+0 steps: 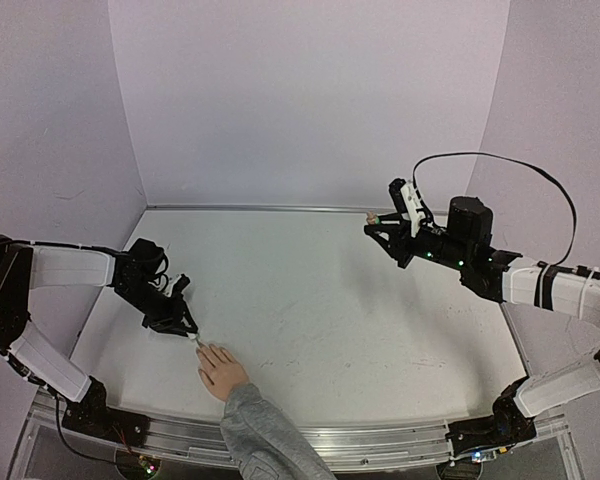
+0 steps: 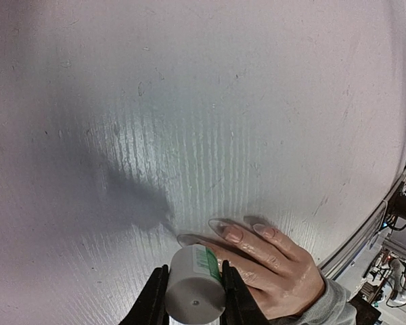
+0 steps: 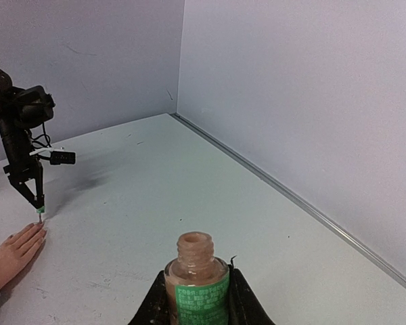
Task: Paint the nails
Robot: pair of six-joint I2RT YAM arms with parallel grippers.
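A flesh-coloured hand in a grey knit sleeve lies palm down near the table's front edge. My left gripper is shut on a whitish cylindrical cap with a green label, held just above the fingertips. Long pale nails show beyond the cap in the left wrist view; the brush tip is hidden under the cap. My right gripper is shut on an open pinkish polish bottle with a green label, held upright above the table's back right. The right wrist view shows the hand far left.
The white table is walled by lilac panels at the back and sides. A metal rail runs along the front edge. A black cable loops over the right arm.
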